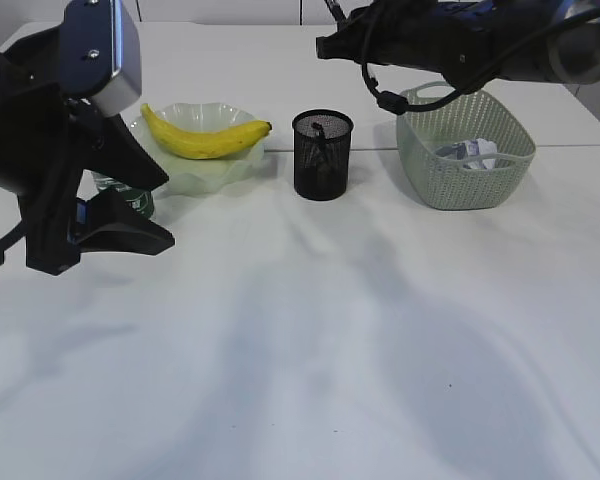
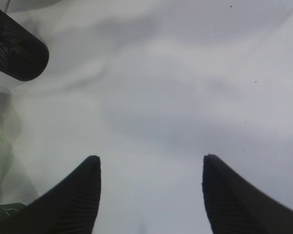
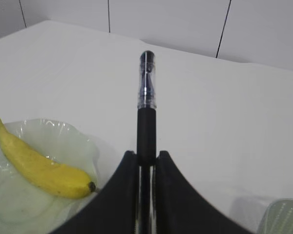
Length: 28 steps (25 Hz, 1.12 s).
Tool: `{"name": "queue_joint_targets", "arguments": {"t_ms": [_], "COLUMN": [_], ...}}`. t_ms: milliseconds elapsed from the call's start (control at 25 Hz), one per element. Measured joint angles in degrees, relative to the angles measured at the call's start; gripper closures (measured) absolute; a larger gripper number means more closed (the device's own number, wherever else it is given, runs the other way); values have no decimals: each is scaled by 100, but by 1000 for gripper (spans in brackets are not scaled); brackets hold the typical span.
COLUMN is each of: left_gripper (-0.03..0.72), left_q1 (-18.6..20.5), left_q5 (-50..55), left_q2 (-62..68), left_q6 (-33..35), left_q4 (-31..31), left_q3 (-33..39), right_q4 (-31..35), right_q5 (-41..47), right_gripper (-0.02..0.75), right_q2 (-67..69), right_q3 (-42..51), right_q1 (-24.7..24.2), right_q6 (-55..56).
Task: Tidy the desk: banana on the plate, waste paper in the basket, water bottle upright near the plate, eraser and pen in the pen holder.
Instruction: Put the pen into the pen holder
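**Pen held, holder waiting**

Your right end effector (image 3: 146,158) is clamped on the black-and-clear plastic pen (image 3: 146,105), high over the tabletop's far edge, ready for the black mesh pen holder (image 1: 322,155). Your left end effector (image 2: 149,195) gapes wide, holding nothing, beside the clear water bottle (image 1: 130,195).

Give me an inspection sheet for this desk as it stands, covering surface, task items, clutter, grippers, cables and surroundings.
Surface: white table, bare in front, shadows only.
Job's things: banana lies on the plate; waste paper sits in the basket; pen holder stands upright between plate and basket; pen is not yet in the holder; water bottle is mostly hidden behind the left arm, pose unclear; eraser not seen.
Clutter: nothing seen.
Grippers: left gripper open and empty over the table; right gripper shut on the pen.
Cables: black cable loops under the right arm.
Surroundings: pale panelled wall behind the table.
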Motion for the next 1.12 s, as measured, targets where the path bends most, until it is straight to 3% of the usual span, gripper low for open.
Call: {"name": "queue_joint_targets", "arguments": {"t_ms": [200, 560, 800, 1120], "left_gripper": [221, 221, 225, 225], "left_q1": [0, 0, 0, 0], "left_q5": [0, 0, 11, 11], "left_q2": [0, 0, 44, 155], "left_q6": [0, -13, -13, -13], "left_q4": [0, 0, -28, -71], "left_q3": [0, 0, 0, 0], "right_q4": [-109, -1106, -1883, -2004], "right_q5": [-328, -1763, -2619, -4007], "right_gripper": [690, 690, 690, 690], "right_q2": [62, 251, 525, 993], "right_q3": [0, 293, 293, 293], "right_q1": [0, -79, -383, -644], "right_q6": [190, 1190, 2068, 2265]}}
